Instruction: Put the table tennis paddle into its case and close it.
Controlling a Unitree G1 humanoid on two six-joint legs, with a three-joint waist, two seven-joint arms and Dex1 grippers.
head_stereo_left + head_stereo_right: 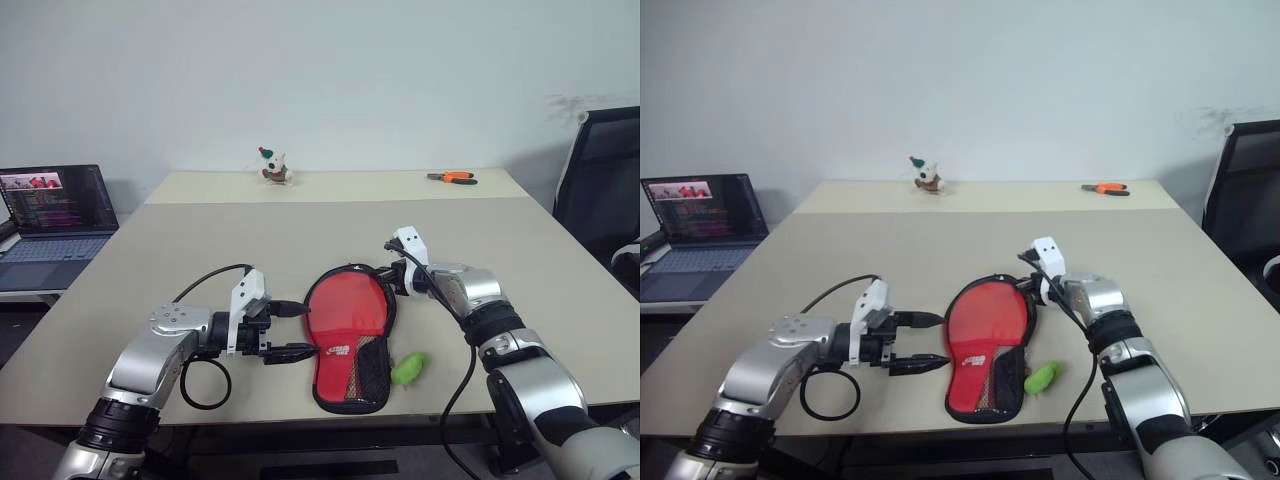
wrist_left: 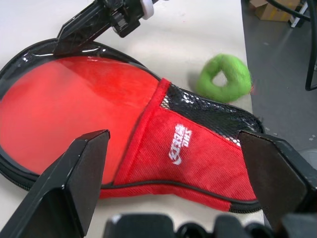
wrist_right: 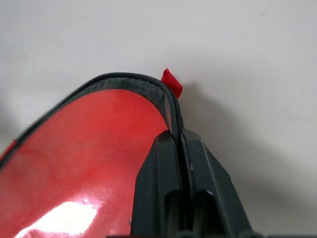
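Note:
The case [image 1: 345,372], red fabric with a white logo and a black mesh panel, lies open on the table [image 1: 200,250] between my arms. Inside it lies the table tennis paddle [image 1: 350,305], red face up, its handle hidden under the red fabric. A fuzzy green ring-shaped toy [image 1: 408,368] rests on the table beside the case's narrow end. My right gripper [image 3: 177,136] is shut on the black zipper rim at the case's far right edge, near a small red tab [image 3: 172,82]. Just left of the case, my left gripper [image 1: 308,329] stands open and points at its side.
An open laptop [image 1: 55,215] sits on a side desk to the left. A small toy figure [image 1: 273,167] and orange pliers [image 1: 452,177] lie at the table's far edge. A black chair [image 1: 605,190] stands at the right.

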